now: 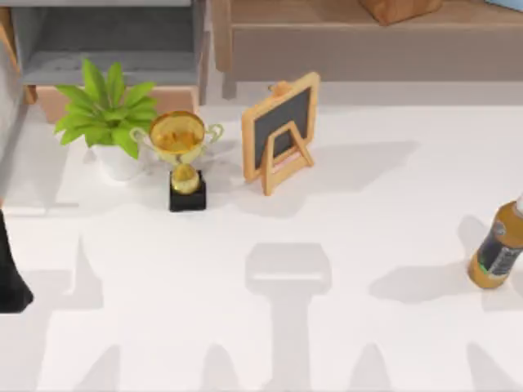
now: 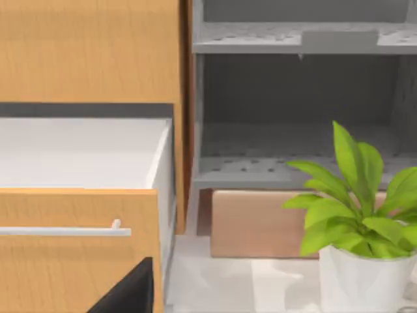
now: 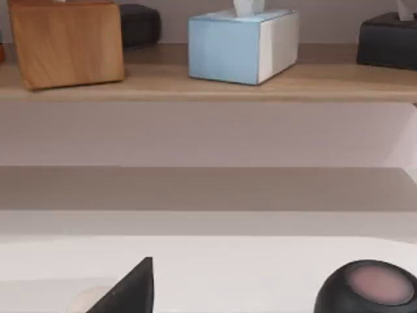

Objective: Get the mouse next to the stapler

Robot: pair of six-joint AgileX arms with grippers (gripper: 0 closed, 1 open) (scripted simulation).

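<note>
**Right gripper (image 3: 133,290) low, mouse close by**

Spread or pressed together? We cannot tell. That dark rounded shape (image 3: 366,287) on the table (image 3: 215,261) nearby looks like our mouse: light, rigid, slick-shelled, so we'd pinch its narrow flanks. Left gripper (image 2: 130,293) sits by the drawer (image 2: 78,215)

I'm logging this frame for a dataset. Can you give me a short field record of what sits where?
surface: white table
back left: plant, beside it trophy
back centre: chalkboard on its easel
right edge: bottle
shelf: wooden block, tissue box
cabinet: drawer open
</note>
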